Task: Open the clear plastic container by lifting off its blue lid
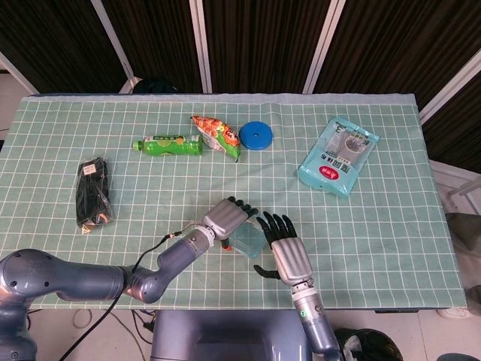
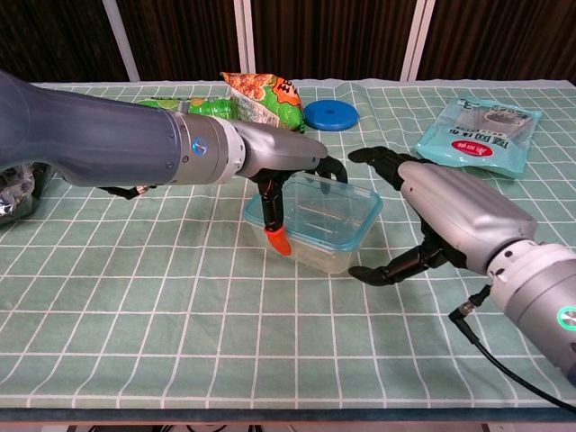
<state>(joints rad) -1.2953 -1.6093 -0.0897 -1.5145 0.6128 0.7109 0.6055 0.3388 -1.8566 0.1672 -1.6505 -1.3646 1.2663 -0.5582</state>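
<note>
Grey hands (image 2: 279, 166) (image 2: 441, 216) flanking container (image 2: 319, 220)

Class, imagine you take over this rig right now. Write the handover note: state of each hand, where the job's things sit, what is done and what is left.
Left hand: fingers draped over the clear container, steadying its left side.
Right hand: open, beside the container's right end, apparently not touching.
The container sits near the table's front edge, blue lid on.
Done: container braced. Left: grip the lid with the right hand and lift it off.
</note>
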